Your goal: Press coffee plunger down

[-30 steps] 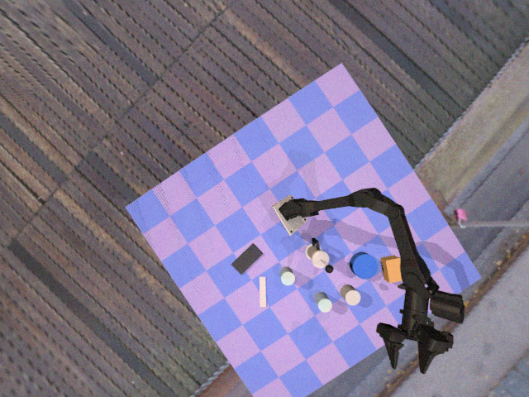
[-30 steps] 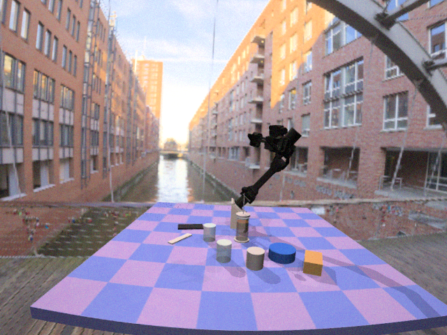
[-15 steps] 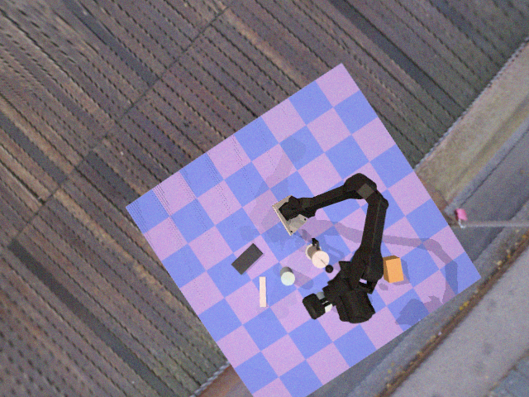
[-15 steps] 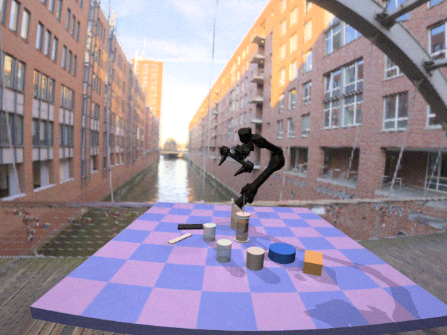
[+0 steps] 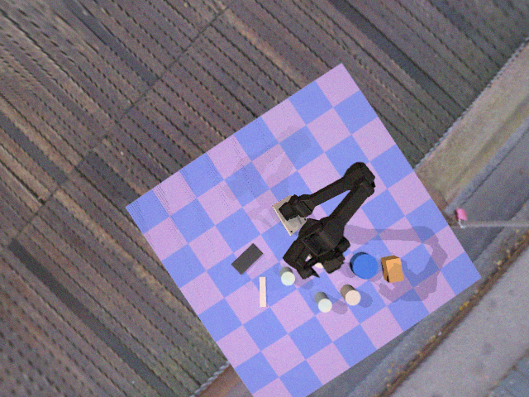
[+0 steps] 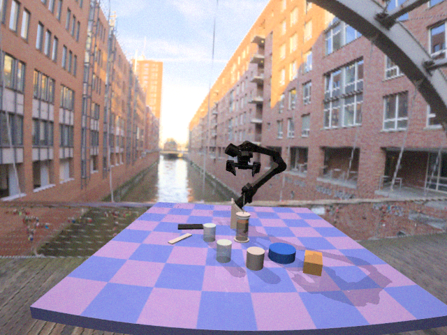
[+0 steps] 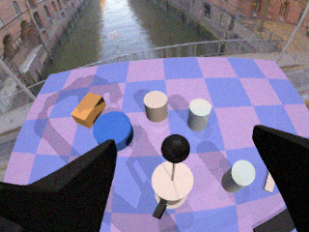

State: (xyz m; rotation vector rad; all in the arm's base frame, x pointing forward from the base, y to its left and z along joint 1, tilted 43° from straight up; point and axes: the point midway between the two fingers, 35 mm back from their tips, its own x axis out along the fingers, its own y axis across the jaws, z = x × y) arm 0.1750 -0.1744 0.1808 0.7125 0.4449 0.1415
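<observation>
The coffee press (image 6: 242,229) (image 7: 172,183) stands upright on the checkered table, with a cream lid, a brownish see-through body and a short black handle. Its plunger, a black knob (image 7: 175,148) on a thin rod, stands raised above the lid. My gripper (image 5: 323,273) (image 6: 244,174) (image 7: 188,139) is wide open and empty, pointing down, high above the press. In the wrist view the knob shows between and a little below the fingertips, not touched. In the top view the arm hides most of the press.
Around the press stand two pale green cylinders (image 6: 223,251) (image 6: 209,232), a beige cylinder (image 6: 254,258), a blue disc (image 6: 281,253) and an orange block (image 6: 312,263). A dark slab (image 5: 246,259) and a cream strip (image 5: 262,291) lie beyond. A cream board (image 5: 287,222) is at the arm's base.
</observation>
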